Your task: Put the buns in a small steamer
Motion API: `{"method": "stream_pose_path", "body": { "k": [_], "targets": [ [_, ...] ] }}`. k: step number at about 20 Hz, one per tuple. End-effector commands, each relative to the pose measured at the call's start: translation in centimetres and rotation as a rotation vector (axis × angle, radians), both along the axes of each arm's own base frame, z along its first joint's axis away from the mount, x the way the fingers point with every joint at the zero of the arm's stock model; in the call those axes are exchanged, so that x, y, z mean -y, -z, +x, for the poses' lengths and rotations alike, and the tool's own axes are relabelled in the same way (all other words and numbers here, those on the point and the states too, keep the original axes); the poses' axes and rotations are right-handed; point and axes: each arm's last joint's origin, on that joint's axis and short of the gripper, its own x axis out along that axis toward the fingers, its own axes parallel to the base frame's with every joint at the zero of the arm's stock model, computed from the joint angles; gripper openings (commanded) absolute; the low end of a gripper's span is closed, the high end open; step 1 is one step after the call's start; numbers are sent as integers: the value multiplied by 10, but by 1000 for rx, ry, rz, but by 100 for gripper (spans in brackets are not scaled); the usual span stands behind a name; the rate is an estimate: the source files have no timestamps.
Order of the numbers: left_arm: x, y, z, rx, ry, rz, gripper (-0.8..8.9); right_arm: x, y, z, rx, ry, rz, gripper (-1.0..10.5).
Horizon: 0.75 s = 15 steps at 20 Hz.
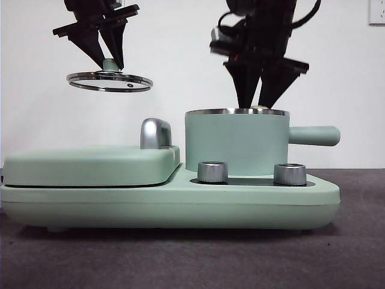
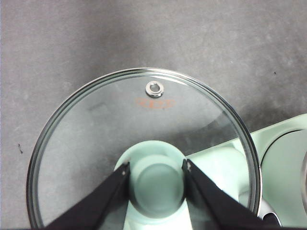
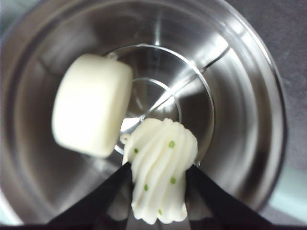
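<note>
While the left gripper (image 2: 157,184) lifts the lid (image 2: 96,129) (orange print unreadable), the right gripper (image 3: 158,191) clamps the ridged bun (image 3: 160,167).

Behind my desk (image 1: 180,265), dark grey and speckled, stands a plain white wall (image 1: 180,54); a pale plate (image 1: 377,12) sits at two o'clock.

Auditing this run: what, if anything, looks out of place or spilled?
Nothing stands out. The left gripper holds the glass lid aloft; the right gripper grips the ridged bun inside the mint-green pot, beside the smooth bun.

a flat green grill plate (image 1: 90,164) with a shiny handle (image 1: 155,133) is sitting on the dark counter (image 1: 192,259).
</note>
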Motion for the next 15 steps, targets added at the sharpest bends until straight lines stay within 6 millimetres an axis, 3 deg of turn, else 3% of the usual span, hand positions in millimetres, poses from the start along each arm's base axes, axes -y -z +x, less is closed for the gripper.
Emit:
{"method": "stream_pose_path", "body": {
  "k": [1,7,10,15],
  "targets": [
    [1,-17,-6,68,3,-21,110,-7,6,8,10,-22,2,145],
    [0,-17,-6,68,3,-21,110,-7,7,9,17,-27,1,220],
    [0,-17,-6,68,3,-21,110,-7,7,9,16,-28,1,382],
    [0,-17,-6,67,0,-24,110,-7,2,9,35,-28,11,382]
  ]
}}
